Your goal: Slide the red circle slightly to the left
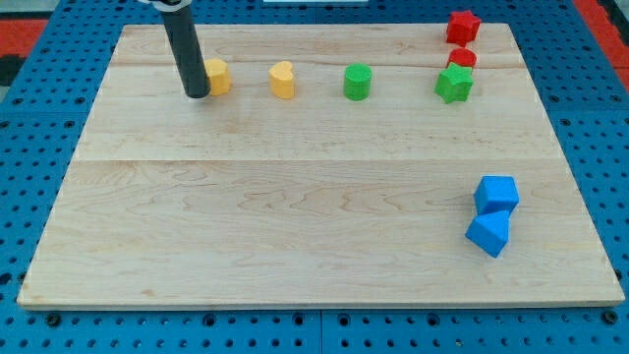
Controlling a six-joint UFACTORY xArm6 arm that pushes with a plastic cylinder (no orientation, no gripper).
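Note:
The red circle (463, 58) sits near the view's top right, touching the green star (454, 85) just below it. A red star (462, 27) lies above it at the board's top edge. My tip (197, 94) rests on the board at the view's upper left, touching the left side of a yellow block (218, 76). The tip is far to the left of the red circle.
A yellow heart (283, 80) and a green circle (357, 82) lie in a row between my tip and the green star. Two blue blocks (496, 194) (488, 234) touch at the view's lower right. The wooden board (295, 216) lies on a blue pegboard.

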